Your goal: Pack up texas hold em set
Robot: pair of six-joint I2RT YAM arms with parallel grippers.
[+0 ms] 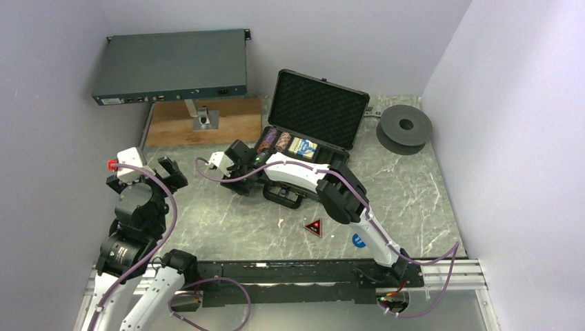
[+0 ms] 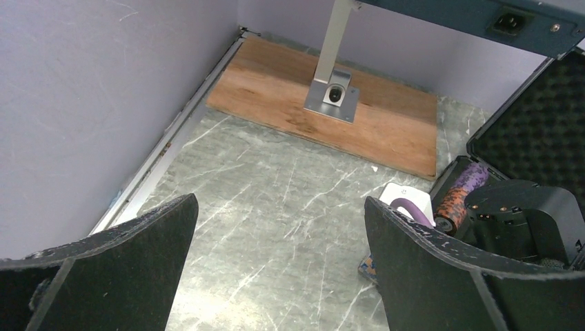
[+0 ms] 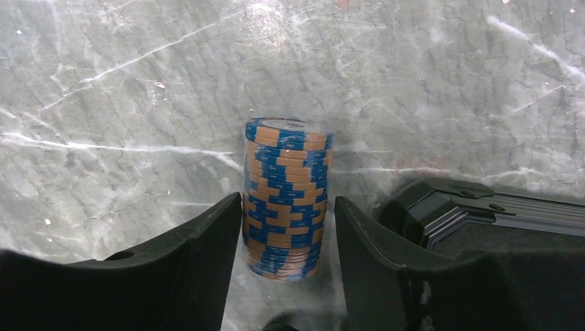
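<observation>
- Chip stack (image 3: 286,172), blue and orange, lay on its side on the marble table (image 1: 227,227), just left of the case (image 1: 316,107).
- Right gripper (image 3: 288,201) reached across from the near right and straddled the stack, one finger close on each side. Whether they pinched it I could not tell.
- Case lay open at the far middle of the table, its foam-lined lid raised toward the far wall.
- Rolls (image 1: 274,141) of purple- and brown-patterned chips and a blue deck (image 1: 303,146) lay side by side in the case's tray.
- Red-triangle button (image 1: 314,227) and blue button (image 1: 358,240) lay on the table on the near side of the case, beside the right arm.
- Left gripper (image 2: 279,276) hung at the near left over bare table, jaws spread wide and empty.
- Rack unit (image 1: 172,65) stood on a post over a wooden board (image 1: 234,121) at the far left.
- Spool (image 1: 405,127) lay right of the case.
</observation>
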